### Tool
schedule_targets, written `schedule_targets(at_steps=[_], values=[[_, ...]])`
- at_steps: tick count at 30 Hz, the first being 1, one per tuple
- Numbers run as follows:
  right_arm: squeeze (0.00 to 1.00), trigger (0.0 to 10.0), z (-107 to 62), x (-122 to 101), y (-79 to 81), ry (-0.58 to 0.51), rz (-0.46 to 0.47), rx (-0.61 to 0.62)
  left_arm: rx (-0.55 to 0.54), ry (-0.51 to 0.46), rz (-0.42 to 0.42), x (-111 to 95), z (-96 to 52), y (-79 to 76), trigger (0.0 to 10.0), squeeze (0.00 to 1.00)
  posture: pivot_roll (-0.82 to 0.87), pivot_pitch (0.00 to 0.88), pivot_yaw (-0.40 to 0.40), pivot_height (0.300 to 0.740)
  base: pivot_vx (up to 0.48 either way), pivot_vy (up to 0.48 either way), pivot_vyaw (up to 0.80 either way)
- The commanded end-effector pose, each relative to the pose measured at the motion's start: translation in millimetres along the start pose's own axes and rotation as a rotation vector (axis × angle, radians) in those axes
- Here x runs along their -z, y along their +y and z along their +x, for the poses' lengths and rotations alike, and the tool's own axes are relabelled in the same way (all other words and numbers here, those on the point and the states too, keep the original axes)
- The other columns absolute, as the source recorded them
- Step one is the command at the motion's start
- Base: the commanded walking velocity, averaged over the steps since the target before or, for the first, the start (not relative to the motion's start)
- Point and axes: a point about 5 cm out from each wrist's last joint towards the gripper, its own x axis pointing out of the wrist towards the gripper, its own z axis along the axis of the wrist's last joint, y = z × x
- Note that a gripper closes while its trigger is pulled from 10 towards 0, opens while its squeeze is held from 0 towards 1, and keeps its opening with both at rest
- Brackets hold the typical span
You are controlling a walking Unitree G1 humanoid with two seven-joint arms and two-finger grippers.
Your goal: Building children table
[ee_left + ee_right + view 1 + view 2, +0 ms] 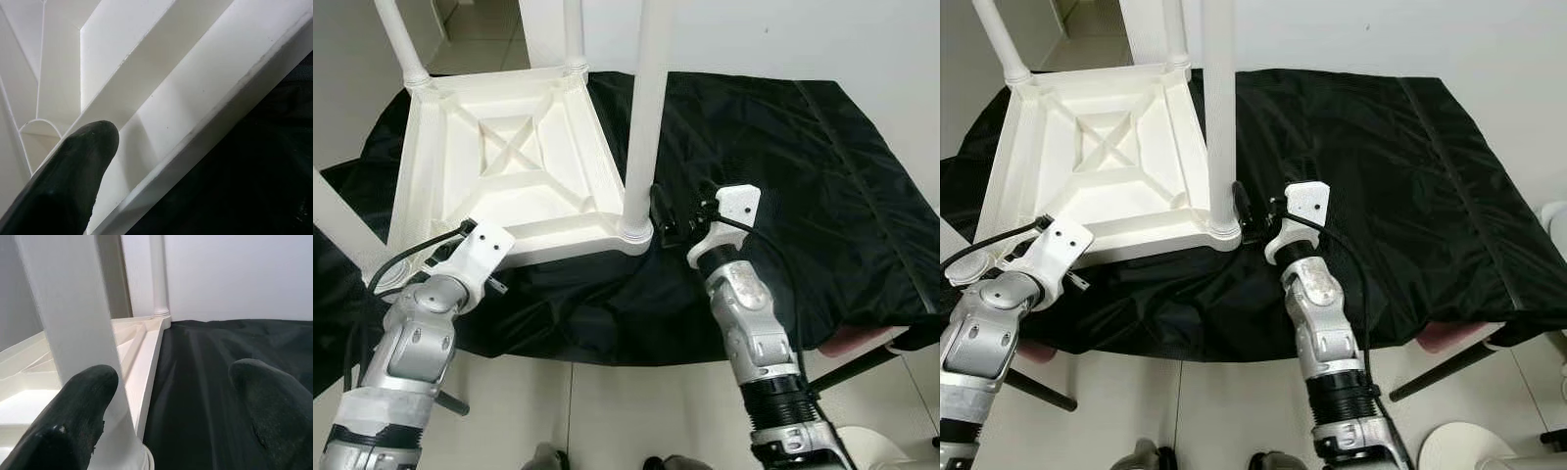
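A white plastic children's table lies upside down on a black cloth, its legs pointing up. The near right leg stands in its corner socket. Just to the right of that leg's base, low over the cloth, my right gripper is open. In the right wrist view one finger lies against the leg, and the table's rim, the leg's base and cloth show between the two fingers. My left gripper is at the table's near left rim, and the left wrist view looks along the white rim from close up.
The cloth-covered surface ends just in front of me, with tiled floor below. A pink edge and a black rod poke out under the cloth at the right. A white round object sits on the floor. A white wall lies behind.
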Motion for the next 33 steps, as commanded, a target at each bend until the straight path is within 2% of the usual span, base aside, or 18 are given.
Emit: schedule_targets(at_steps=[1, 5, 8, 11, 13, 20, 22, 25, 29, 33], values=[[0.0, 10.0, -6.9, 2.1, 3.3, -0.009, 0.01, -0.037, -0.109, -0.035, 0.033, -5.5, -3.6, 6.1, 10.0, 0.0, -0.06, 0.119, 0.0, 0.74, 0.0, 0.0, 0.0], [0.0, 10.0, -17.1, -2.2, -0.8, -0.04, 0.032, -0.058, -0.107, -0.035, 0.04, -4.7, -5.0, 5.0, 10.0, 0.0, -0.05, 0.117, -0.002, 0.74, 0.0, 0.0, 0.0], [0.0, 10.0, -18.8, -2.8, -1.9, -0.045, 0.041, -0.069, -0.107, -0.036, 0.041, -4.3, -5.6, 4.7, 10.0, 0.0, -0.05, 0.118, -0.002, 0.74, 0.0, 0.0, 0.0], [0.0, 10.0, -24.2, -6.1, -3.3, -0.04, 0.036, -0.157, -0.107, -0.028, 0.047, -1.3, -7.2, 7.7, 10.0, 0.0, -0.05, 0.117, -0.001, 0.74, 0.0, 0.0, 0.0], [0.0, 10.0, -22.4, -6.0, -3.6, -0.035, 0.029, -0.173, -0.099, -0.026, 0.055, -0.8, -7.1, 8.3, 10.0, 0.0, -0.05, 0.116, 0.0, 0.74, 0.0, 0.0, 0.0], [0.0, 10.0, -9.5, -4.6, -4.3, -0.02, 0.012, -0.181, -0.07, -0.037, 0.073, -2.5, -5.7, 7.9, 10.0, 0.0, -0.05, 0.117, 0.008, 0.74, 0.0, 0.0, 0.0], [0.0, 10.0, 5.3, -7.2, -3.3, -0.016, 0.011, -0.176, -0.053, -0.052, 0.107, -3.9, -4.6, 5.7, 10.0, 0.0, -0.06, 0.121, 0.01, 0.74, 0.0, 0.0, 0.0], [0.0, 10.0, 13.1, -8.1, -2.5, -0.007, 0.017, -0.163, -0.044, -0.059, 0.117, -4.3, -4.1, 4.1, 10.0, 0.0, -0.06, 0.121, 0.011, 0.74, 0.0, 0.0, 0.0], [0.0, 10.0, 29.3, -8.8, 4.0, 0.008, 0.017, -0.15, -0.032, -0.057, 0.136, -5.3, -2.0, 2.0, 10.0, 0.0, -0.05, 0.124, 0.012, 0.74, 0.0, 0.0, 0.0], [0.0, 10.0, 40.2, -7.0, 14.6, 0.042, 0.012, -0.135, -0.017, -0.018, 0.095, -3.7, -0.5, 2.5, 10.0, 0.0, -0.05, 0.127, 0.007, 0.74, 0.0, 0.0, 0.0]])
